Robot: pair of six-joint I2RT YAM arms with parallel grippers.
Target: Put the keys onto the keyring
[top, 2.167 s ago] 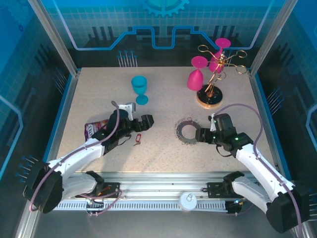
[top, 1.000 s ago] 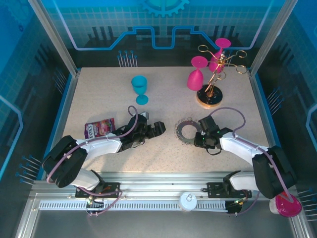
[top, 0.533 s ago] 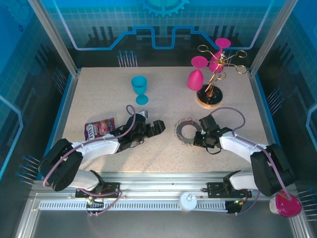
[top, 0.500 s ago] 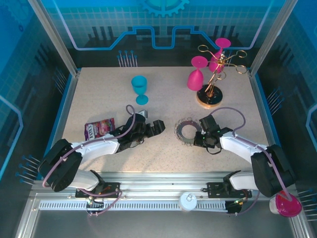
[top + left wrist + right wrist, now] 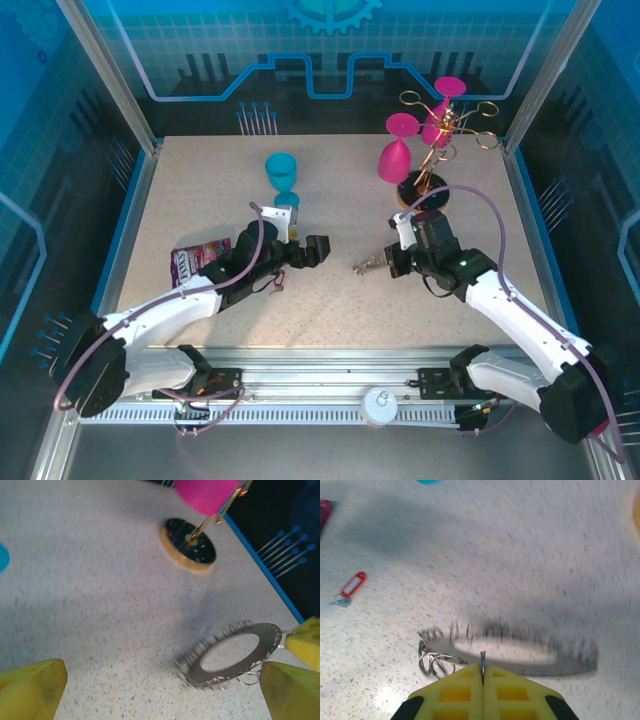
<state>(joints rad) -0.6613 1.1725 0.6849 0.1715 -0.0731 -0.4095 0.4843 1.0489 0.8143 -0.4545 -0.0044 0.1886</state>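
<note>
The dark grey keyring (image 5: 368, 265) stands tipped up off the table, fringed with thin wire loops. My right gripper (image 5: 392, 263) holds its right side. In the right wrist view the yellow fingers (image 5: 450, 697) of the right gripper (image 5: 482, 672) are shut on one wire loop of the keyring (image 5: 570, 666). The red-headed key (image 5: 279, 281) lies on the table under my left arm, and the key (image 5: 351, 586) sits far left of the ring. My left gripper (image 5: 318, 250) hovers open left of the keyring (image 5: 265, 634); the left gripper (image 5: 160, 695) holds nothing.
A teal goblet (image 5: 282, 178) stands behind the left gripper. The gold rack (image 5: 432, 150) with pink goblets stands at the back right, and its round base (image 5: 189, 545) lies beyond the ring. A snack packet (image 5: 200, 260) lies at the left.
The right gripper has risen, tipping the keyring up from flat on the table. The left arm has shifted, uncovering the red key beneath it.
</note>
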